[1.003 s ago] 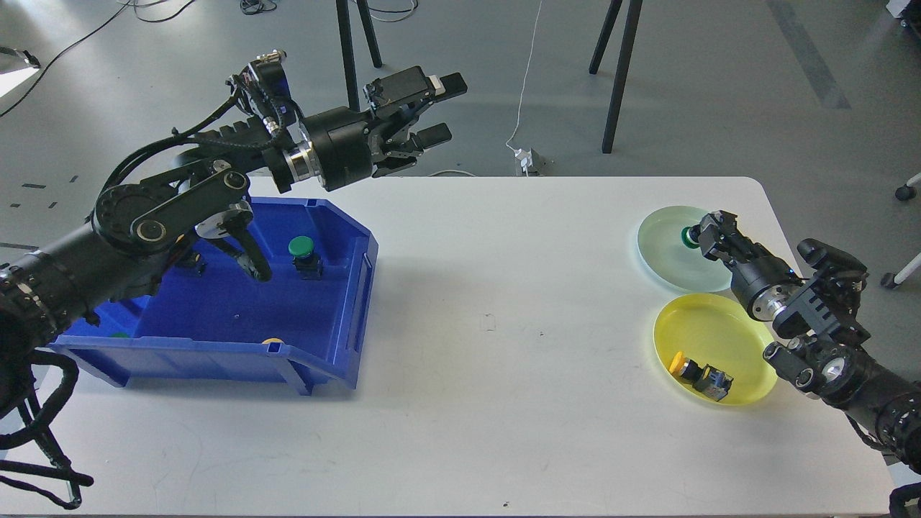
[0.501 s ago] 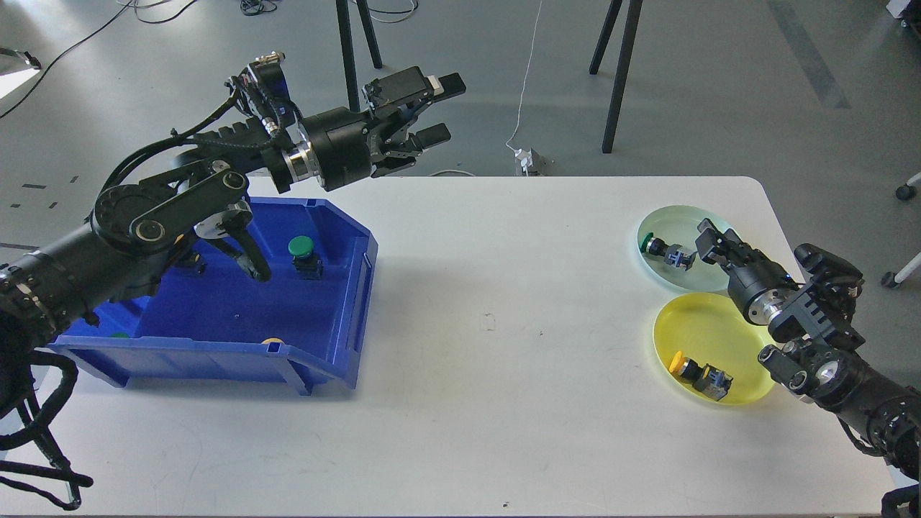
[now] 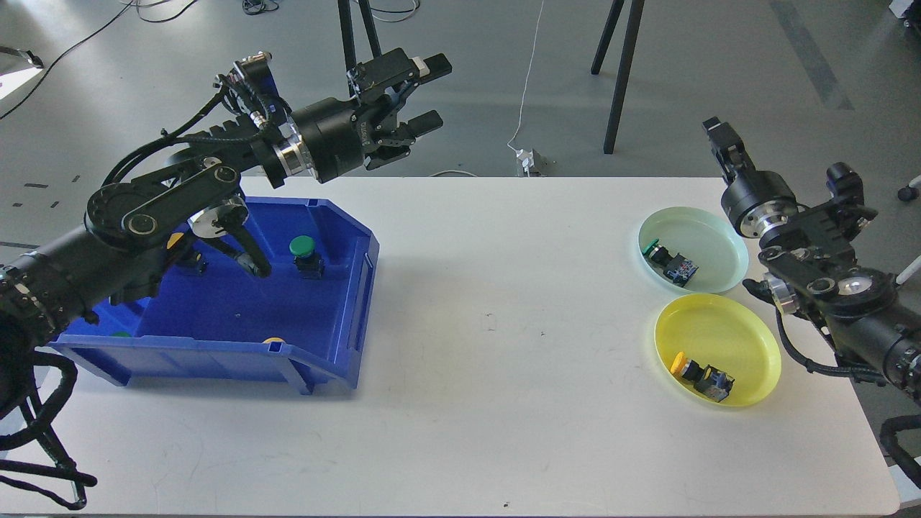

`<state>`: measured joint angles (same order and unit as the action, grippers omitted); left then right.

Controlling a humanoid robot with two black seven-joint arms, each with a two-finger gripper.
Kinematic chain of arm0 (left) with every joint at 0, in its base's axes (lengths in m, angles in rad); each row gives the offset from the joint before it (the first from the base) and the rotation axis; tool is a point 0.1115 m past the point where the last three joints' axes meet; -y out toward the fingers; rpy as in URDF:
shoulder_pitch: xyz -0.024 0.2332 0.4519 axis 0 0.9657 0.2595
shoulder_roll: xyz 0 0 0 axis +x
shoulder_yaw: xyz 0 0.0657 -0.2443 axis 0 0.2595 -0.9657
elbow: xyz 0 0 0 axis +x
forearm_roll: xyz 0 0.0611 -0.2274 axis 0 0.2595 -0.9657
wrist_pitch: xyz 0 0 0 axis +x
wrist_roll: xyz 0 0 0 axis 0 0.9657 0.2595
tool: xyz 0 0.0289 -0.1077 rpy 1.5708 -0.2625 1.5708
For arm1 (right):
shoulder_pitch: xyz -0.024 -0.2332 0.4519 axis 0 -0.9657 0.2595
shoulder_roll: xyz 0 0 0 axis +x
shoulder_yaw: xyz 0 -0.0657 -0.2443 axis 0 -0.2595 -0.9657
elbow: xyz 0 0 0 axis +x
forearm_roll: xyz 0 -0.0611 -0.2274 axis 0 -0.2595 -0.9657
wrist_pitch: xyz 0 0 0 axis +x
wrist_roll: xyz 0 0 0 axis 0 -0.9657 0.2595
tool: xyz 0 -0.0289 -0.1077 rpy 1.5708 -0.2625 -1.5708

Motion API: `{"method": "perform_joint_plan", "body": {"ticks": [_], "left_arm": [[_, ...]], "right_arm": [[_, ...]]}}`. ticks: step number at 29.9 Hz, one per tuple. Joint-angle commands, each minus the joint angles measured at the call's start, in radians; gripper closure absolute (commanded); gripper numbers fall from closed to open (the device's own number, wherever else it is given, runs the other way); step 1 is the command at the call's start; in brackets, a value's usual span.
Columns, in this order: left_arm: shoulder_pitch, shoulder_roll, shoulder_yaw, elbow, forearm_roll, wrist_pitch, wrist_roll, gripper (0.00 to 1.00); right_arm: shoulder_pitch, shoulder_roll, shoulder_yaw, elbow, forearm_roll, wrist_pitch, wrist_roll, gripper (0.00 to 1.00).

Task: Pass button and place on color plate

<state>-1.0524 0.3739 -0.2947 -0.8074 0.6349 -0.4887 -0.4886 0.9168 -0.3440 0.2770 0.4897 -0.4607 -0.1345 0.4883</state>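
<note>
A green-capped button (image 3: 669,260) lies on its side in the pale green plate (image 3: 712,241) at the table's right. A yellow-capped button (image 3: 701,375) lies in the yellow plate (image 3: 748,345) below it. My right gripper (image 3: 723,147) is raised above and behind the green plate, apart from both plates; it is seen narrow and dark, and its fingers cannot be told apart. My left gripper (image 3: 424,93) is open and empty, held high beyond the table's far edge, right of the blue bin (image 3: 345,316). Another green button (image 3: 302,248) stands in the bin.
The bin sits at the table's left, with a yellow cap (image 3: 272,341) and a green cap (image 3: 119,334) showing at its front wall. My left arm crosses over the bin. Black stand legs (image 3: 619,79) rise behind the table.
My right gripper let go of the green button onto the green plate, then lifted up and back off the plate. My left gripper shifted slightly left and up.
</note>
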Motion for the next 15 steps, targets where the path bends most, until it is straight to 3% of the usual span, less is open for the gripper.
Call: {"method": "perform_joint_plan", "body": {"ticks": [1, 5, 9, 15], "left_arm": [[0.0, 0.051, -0.059, 0.027, -0.008, 0.0, 0.0, 0.01], [0.0, 0.128, -0.142, 0.066, -0.011, 0.0, 0.0, 0.01], [0.002, 0.184, -0.216, 0.154, -0.078, 0.0, 0.0, 0.01], [0.077, 0.189, -0.236, 0.301, -0.285, 0.0, 0.0, 0.01]], "right_arm": [[0.045, -0.096, 0.132, 0.209, 0.186, 0.176, 0.0, 0.39], [0.047, -0.107, 0.261, 0.305, 0.27, 0.384, 0.0, 0.36], [0.047, -0.108, 0.281, 0.31, 0.35, 0.623, 0.0, 0.36], [0.043, -0.098, 0.261, 0.245, 0.395, 0.623, 0.0, 0.32]]}}
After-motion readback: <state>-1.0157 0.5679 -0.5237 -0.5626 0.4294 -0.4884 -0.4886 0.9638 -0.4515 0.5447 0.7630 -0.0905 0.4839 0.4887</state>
